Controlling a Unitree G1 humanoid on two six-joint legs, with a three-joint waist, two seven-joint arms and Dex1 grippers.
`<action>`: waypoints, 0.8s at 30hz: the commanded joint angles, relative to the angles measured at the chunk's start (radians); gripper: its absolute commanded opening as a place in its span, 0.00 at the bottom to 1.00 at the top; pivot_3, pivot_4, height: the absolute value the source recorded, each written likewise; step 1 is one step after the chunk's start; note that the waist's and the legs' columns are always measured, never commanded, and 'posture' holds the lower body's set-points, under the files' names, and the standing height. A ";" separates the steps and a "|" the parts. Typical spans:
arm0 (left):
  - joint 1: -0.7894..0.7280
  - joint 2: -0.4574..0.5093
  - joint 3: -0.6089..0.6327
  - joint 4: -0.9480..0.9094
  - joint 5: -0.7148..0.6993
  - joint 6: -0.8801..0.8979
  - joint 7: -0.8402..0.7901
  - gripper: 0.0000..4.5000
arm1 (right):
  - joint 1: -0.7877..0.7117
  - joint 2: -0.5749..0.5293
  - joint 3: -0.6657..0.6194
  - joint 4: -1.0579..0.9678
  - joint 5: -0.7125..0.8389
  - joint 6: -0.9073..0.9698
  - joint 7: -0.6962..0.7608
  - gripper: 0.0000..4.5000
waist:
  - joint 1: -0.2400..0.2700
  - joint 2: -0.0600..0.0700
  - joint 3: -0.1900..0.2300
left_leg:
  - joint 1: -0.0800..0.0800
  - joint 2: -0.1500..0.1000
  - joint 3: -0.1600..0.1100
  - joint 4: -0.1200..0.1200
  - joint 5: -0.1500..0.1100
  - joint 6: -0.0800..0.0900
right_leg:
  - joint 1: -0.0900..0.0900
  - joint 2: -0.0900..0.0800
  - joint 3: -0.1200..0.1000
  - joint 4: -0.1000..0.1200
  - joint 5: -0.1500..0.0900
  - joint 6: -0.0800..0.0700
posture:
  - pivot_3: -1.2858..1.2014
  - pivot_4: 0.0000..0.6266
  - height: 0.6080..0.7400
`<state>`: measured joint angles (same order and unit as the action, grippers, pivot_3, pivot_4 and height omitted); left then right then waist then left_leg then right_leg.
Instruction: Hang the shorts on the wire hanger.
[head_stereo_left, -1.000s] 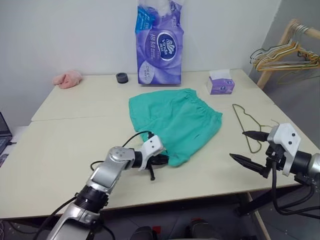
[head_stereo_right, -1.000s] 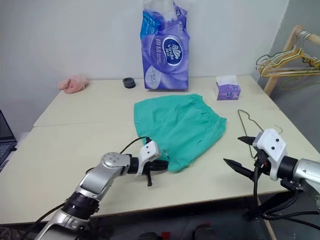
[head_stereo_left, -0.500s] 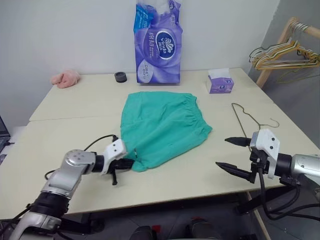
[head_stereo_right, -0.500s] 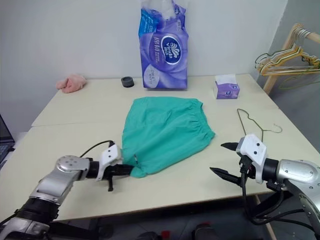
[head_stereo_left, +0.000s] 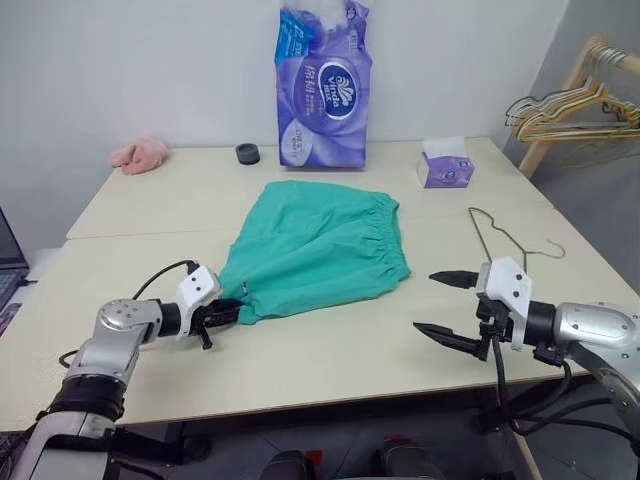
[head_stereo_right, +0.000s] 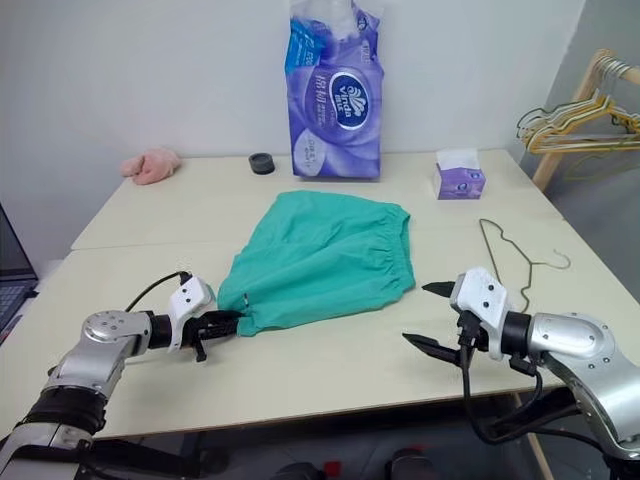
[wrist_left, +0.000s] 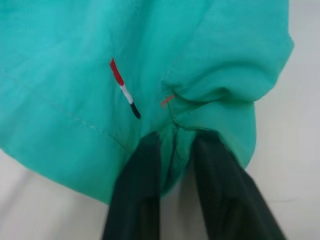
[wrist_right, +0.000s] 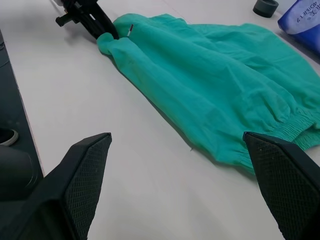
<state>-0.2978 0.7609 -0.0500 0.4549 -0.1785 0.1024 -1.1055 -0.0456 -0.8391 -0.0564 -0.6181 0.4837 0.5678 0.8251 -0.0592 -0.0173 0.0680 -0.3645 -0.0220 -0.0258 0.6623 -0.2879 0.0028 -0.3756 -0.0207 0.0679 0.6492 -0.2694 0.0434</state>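
The teal-green shorts (head_stereo_left: 315, 250) lie flat in the middle of the table, waistband to the right and one hem corner drawn out to the left. My left gripper (head_stereo_left: 228, 313) is at that corner. In the left wrist view its fingers (wrist_left: 137, 195) stand slightly apart with a fold of the shorts (wrist_left: 75, 75) between them. My right gripper (head_stereo_left: 425, 302) hovers wide open and holds nothing, right of the shorts and pointing at them. The wire hanger (head_stereo_left: 508, 236) lies flat on the table, beyond and right of the right gripper. The right wrist view takes in the shorts (wrist_right: 220, 85) and the left gripper (wrist_right: 107, 34).
At the back of the table stand a tall purple tissue pack (head_stereo_left: 322, 85), a small purple tissue box (head_stereo_left: 445, 165), a black ring (head_stereo_left: 247, 153) and a pink cloth lump (head_stereo_left: 140, 155). A wooden rack with a bunch of hangers (head_stereo_left: 570, 105) stands off the right side.
My left gripper pulled the shorts' corner to the left, dragging the shorts that way, and its fingers have loosened. My right gripper shifted slightly left toward the shorts, still open.
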 joint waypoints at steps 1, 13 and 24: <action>0.049 -0.008 0.039 -0.048 -0.028 0.065 0.023 0.45 | -0.012 0.011 -0.006 -0.008 -0.013 -0.026 -0.008 1.00 | 0.003 0.000 0.000 | 0.000 0.000 0.000 0.000 0.000 0.000 | -0.001 0.000 0.000 0.000 0.000 0.000 | 0.49 0.08 1.00; 0.164 0.019 0.237 -0.312 -0.278 0.354 0.017 0.66 | -0.024 0.038 0.006 0.024 -0.034 -0.057 0.006 1.00 | 0.012 -0.004 0.003 | -0.002 0.000 0.000 0.000 -0.001 0.000 | -0.003 0.000 -0.001 0.001 0.000 0.000 | 0.50 0.08 1.00; -0.011 0.070 0.266 -0.313 -0.278 0.367 0.039 0.66 | -0.022 0.025 -0.004 0.045 -0.033 -0.075 0.030 1.00 | 0.035 -0.003 0.006 | -0.003 0.000 -0.001 0.000 -0.001 0.000 | -0.004 0.000 -0.002 0.000 0.000 -0.001 | 0.51 0.09 1.00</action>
<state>-0.2791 0.8261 0.1689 0.1400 -0.4337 0.4580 -1.0794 -0.0581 -0.8080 -0.0345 -0.5605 0.4506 0.5122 0.8496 -0.0247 -0.0204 0.0738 -0.3684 -0.0224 -0.0266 0.6627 -0.2885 0.0025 -0.3797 -0.0210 0.0657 0.6495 -0.2693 0.0424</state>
